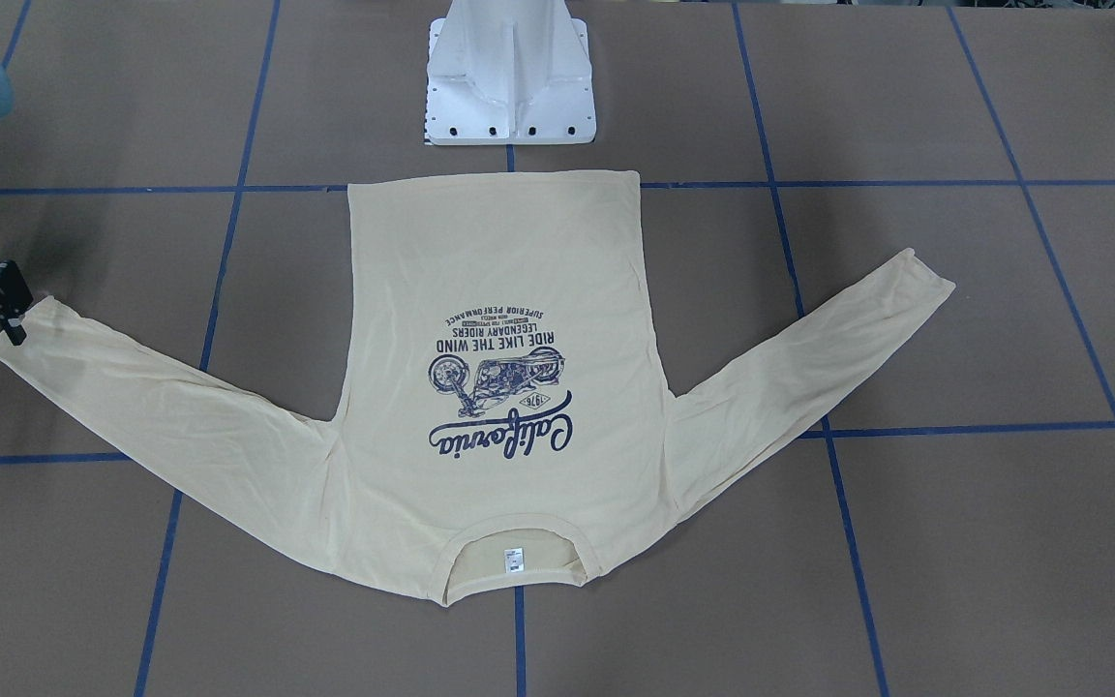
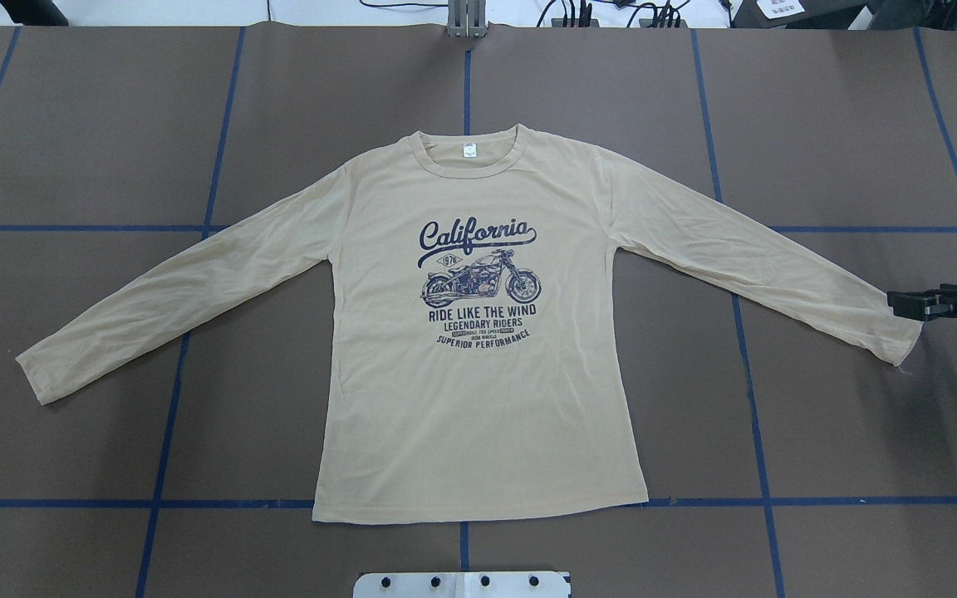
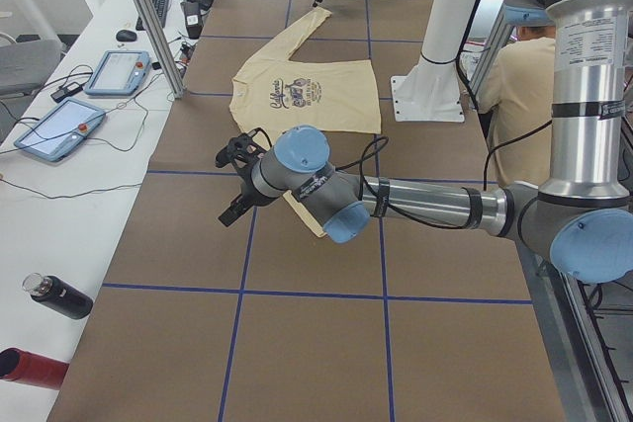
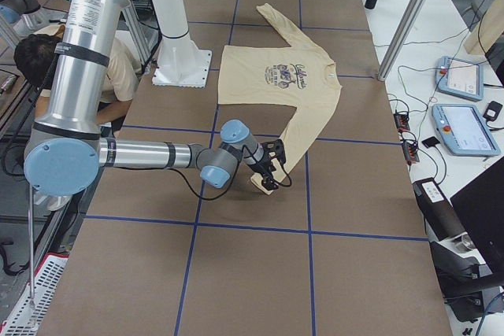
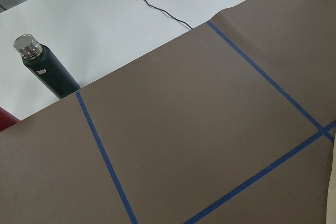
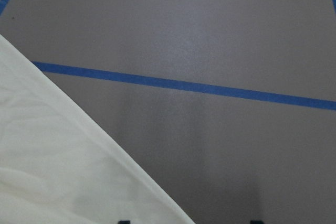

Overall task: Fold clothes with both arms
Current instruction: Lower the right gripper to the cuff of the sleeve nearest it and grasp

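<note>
The clothes are one cream-yellow long-sleeved T-shirt (image 2: 478, 399) lying flat and print-up, both sleeves spread out to the sides, collar away from the robot. My right gripper (image 2: 902, 306) hovers at the cuff of the sleeve on my right (image 1: 15, 324). In the right wrist view that sleeve (image 6: 63, 171) fills the lower left and two dark fingertips (image 6: 255, 222) stand wide apart, holding nothing. My left gripper (image 3: 226, 185) shows only in the exterior left view, beyond the other cuff (image 3: 318, 226); it is open.
The white pedestal base (image 1: 509, 87) stands just behind the shirt's hem. A black bottle (image 5: 44, 69) and a red one (image 3: 30, 368) stand on the white side bench with two tablets (image 3: 119, 71). A person (image 4: 47, 60) sits behind the robot.
</note>
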